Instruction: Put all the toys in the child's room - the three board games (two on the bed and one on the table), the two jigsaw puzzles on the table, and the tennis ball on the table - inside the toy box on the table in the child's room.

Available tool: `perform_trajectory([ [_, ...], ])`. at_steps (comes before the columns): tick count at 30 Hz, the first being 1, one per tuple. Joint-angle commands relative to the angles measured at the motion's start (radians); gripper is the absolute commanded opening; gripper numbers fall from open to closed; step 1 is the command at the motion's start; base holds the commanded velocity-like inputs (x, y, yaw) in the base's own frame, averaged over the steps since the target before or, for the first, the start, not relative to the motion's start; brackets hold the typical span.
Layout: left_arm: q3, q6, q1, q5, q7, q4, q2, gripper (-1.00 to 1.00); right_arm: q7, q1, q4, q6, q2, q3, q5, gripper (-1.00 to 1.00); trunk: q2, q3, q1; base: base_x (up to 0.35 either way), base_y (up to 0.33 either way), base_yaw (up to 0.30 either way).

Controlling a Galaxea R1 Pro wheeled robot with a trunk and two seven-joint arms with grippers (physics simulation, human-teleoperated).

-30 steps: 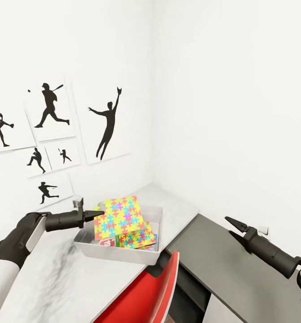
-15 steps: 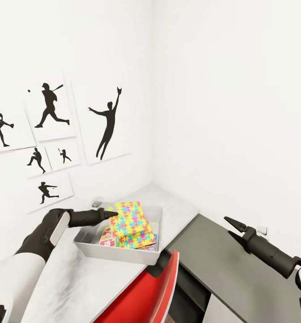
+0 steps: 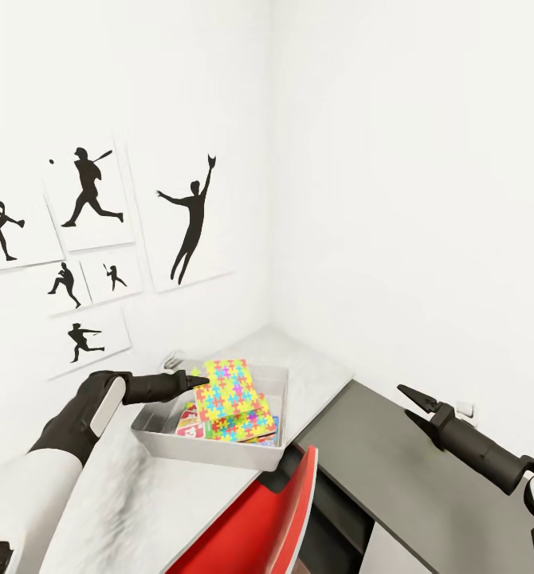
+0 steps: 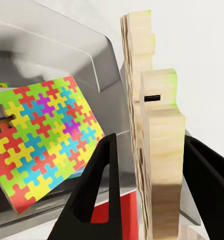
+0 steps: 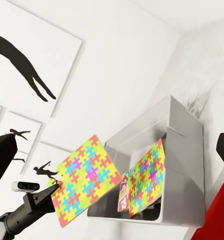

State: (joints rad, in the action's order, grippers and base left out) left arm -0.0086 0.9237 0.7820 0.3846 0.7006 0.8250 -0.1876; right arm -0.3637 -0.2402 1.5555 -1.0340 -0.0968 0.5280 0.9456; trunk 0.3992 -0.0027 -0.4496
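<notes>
My left gripper is shut on the edge of a multicoloured jigsaw puzzle, holding it tilted over the back left of the light grey toy box. In the left wrist view the fingers clamp the board's wooden edge. A second jigsaw puzzle lies inside the box, beside a red and white board game and a blue one. The right wrist view shows the held puzzle outside the box. My right gripper hovers open over the table's dark wing.
The toy box stands on the table's light grey wing, close to the corner of the white walls. The dark grey wing runs to the right. A red chair back stands in front. Black sports silhouettes hang on the left wall.
My left arm has swung the held puzzle lower and further back over the toy box, with its elbow raised; it has barely moved in the last half second. The right arm is still.
</notes>
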Motion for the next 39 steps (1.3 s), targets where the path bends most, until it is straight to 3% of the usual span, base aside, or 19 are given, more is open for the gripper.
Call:
perform_trajectory([
  [1, -0.001, 0.003, 0.0, 0.0, 0.002, 0.0, -0.001, -1.0, -0.01, -0.001, 0.0, -0.004, 0.0, 0.002, -0.01, 1.0, 0.001, -0.001, 0.0, 0.0, 0.0, 0.0],
  [10, 0.005, 0.001, 0.009, 0.002, 0.016, 0.0, -0.035, -1.0, -0.016, -0.001, 0.001, -0.006, 0.0, 0.002, -0.008, 1.0, 0.001, -0.012, 0.0, 0.0, 0.0, 0.0],
  [15, 0.001, -0.05, 0.048, 0.001, 0.018, 0.0, -0.038, -1.0, -0.021, -0.001, 0.0, -0.006, -0.003, 0.002, -0.008, 1.0, 0.001, -0.02, 0.0, 0.0, 0.0, 0.0],
  [23, -0.008, -0.082, 0.058, 0.0, 0.023, 0.0, -0.039, -1.0, -0.023, -0.001, 0.0, -0.006, 0.0, 0.001, -0.008, 1.0, 0.001, -0.033, 0.0, 0.0, 0.0, 0.0],
  [33, -0.012, -0.086, 0.059, -0.002, 0.13, 0.0, -0.052, -1.0, -0.023, -0.001, 0.0, -0.006, -0.001, 0.001, -0.008, 1.0, 0.001, -0.049, 0.0, 0.0, 0.0, 0.0],
  [39, -0.014, -0.09, 0.059, -0.003, 0.142, 0.0, -0.06, -1.0, -0.023, -0.001, 0.0, -0.006, -0.001, 0.001, -0.008, 1.0, 0.001, -0.059, 0.0, 0.0, 0.0, 0.0],
])
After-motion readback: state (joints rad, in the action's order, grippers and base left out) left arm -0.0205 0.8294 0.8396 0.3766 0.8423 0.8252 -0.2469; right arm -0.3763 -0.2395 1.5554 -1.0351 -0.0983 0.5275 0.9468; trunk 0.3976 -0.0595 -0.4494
